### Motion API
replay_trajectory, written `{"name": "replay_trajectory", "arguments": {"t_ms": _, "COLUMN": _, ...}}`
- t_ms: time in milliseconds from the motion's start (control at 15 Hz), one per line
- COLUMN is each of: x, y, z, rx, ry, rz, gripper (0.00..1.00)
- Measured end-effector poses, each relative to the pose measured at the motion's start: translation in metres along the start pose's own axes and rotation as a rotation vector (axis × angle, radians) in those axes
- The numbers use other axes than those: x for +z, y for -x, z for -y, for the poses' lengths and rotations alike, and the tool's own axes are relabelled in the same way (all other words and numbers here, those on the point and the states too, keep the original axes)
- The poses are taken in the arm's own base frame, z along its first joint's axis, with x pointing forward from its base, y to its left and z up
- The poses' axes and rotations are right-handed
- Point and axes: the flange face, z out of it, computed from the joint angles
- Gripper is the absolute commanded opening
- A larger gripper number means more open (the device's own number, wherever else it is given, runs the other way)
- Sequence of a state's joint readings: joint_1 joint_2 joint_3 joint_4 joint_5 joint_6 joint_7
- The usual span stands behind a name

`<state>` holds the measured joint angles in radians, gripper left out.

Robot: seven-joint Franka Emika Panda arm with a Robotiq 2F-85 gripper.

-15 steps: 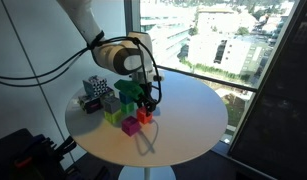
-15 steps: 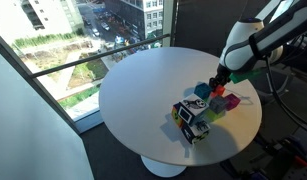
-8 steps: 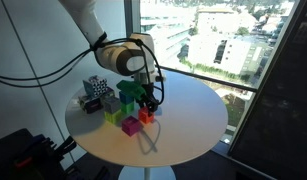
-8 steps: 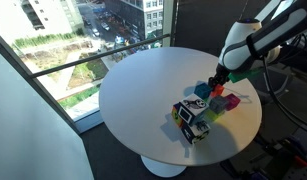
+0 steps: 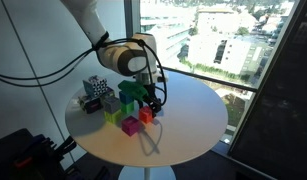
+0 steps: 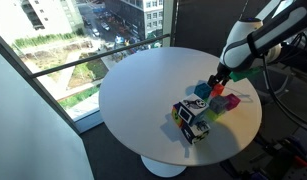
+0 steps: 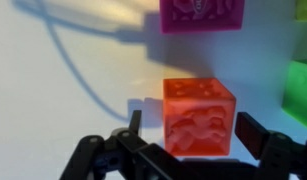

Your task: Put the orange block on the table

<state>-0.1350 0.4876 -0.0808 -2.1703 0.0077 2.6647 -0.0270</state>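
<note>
The orange block (image 7: pixel 198 115) rests on the table (image 7: pixel 53 100), casting a shadow on the beige top. My gripper (image 7: pixel 191 120) hangs just above it, one finger on each side of the block. A clear gap shows at the left finger and a thin one at the right, so the jaws are open and nothing is held. In both exterior views the gripper (image 5: pixel 145 104) (image 6: pixel 219 80) points down over the orange block (image 5: pixel 146 115) (image 6: pixel 220 91), at the edge of a cluster of cubes on the round table (image 5: pixel 193 110) (image 6: pixel 143 90).
A magenta cube (image 7: pixel 201 15) (image 5: pixel 129 126) and a green cube (image 7: pixel 301 90) (image 5: pixel 128 95) stand close to the orange block. A black-and-white patterned cube (image 5: pixel 93 90) (image 6: pixel 193 120) sits further off. A window runs along the far side of the table.
The jaws have come apart from the orange block, which now stands free on the table. The arm has hardly moved.
</note>
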Motion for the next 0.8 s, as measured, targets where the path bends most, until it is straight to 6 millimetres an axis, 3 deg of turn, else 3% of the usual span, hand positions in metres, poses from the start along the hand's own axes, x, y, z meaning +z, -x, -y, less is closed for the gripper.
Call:
{"name": "replay_trajectory", "arguments": {"t_ms": 400, "x": -0.008, "y": 0.000, "z": -0.006, "rx": 0.010, "ry": 0.001, "rz": 0.009, "gripper": 1.00}}
{"name": "replay_trajectory", "arguments": {"t_ms": 800, "x": -0.033, "y": -0.001, "z": -0.010, "rx": 0.017, "ry": -0.004, "rz": 0.029, "gripper": 1.00}}
